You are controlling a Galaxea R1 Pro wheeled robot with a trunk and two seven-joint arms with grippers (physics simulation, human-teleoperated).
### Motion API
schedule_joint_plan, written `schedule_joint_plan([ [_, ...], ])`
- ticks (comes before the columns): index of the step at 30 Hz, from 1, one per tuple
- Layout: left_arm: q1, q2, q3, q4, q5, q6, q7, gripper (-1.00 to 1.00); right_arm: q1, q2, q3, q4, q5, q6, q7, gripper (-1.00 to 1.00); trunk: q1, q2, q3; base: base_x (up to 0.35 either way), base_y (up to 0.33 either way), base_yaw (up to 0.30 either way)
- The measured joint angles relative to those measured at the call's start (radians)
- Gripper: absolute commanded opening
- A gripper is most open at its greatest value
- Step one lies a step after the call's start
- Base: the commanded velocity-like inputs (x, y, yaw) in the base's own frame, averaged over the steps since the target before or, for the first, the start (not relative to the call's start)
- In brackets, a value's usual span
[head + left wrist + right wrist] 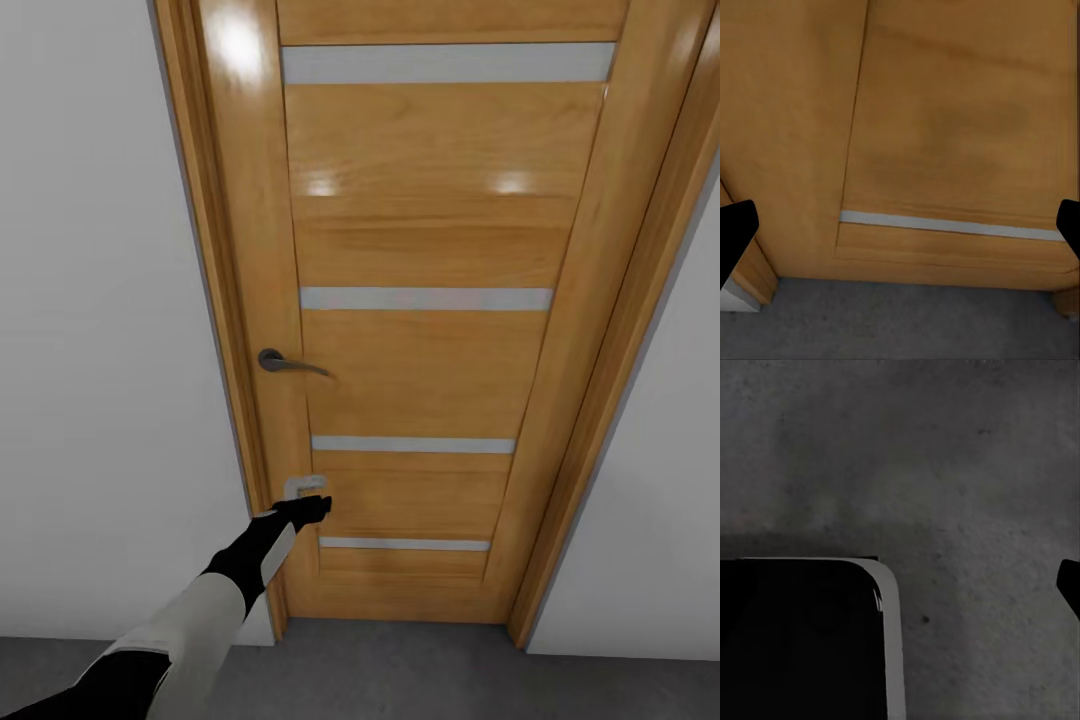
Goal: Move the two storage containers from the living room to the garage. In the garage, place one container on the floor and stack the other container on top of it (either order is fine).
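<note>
You face a closed wooden door [420, 330] on grey concrete floor [967, 457], left end effector [312, 508] spread wide and empty near its lower panel, right end effector's state indeterminable, neither storage container in sight, stacking outstanding.

This is looking like the inside of a house, at a doorway between rooms. A closed wooden door [420, 330] in a matching wood frame [215, 330] is standing between plain white walls [100, 330], carrying 4 narrow frosted strips [425, 298] across its panels and a grey lever handle [285, 364]. Dark grey, mottled concrete flooring [400, 675] is running up to the threshold, suggesting a garage or utility side of the home.
</note>
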Motion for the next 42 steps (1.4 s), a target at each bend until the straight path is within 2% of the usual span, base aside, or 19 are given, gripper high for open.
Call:
schedule_joint_plan([
  [11, -0.003, 0.0, -0.003, -0.027, 0.001, 0.01, -0.004, 1.0, 0.0, -0.002, 0.0, -0.008, 0.0, 0.0, 0.0, 1.0, 0.0, 0.0, 0.0, 0.031, -0.001, 0.0],
  [29, -0.003, 0.0, -0.004, -0.022, -0.002, 0.013, -0.002, 1.0, 0.0, -0.001, 0.0, -0.008, 0.0, 0.0, 0.001, 1.0, -0.001, 0.0, 0.0, 0.291, -0.131, 0.0],
  [38, -0.003, 0.0, 0.002, -0.02, -0.001, 0.008, -0.004, 1.0, 0.0, -0.002, 0.0, -0.008, 0.0, 0.0, 0.001, 1.0, 0.0, 0.0, 0.0, 0.037, -0.02, 0.0],
  [42, -0.002, 0.0, 0.003, 0.023, 0.0, 0.004, -0.005, 1.0, 0.0, -0.001, 0.0, -0.008, 0.0, 0.0, 0.001, 1.0, 0.0, 0.0, 0.0, 0.007, -0.001, 0.0],
])
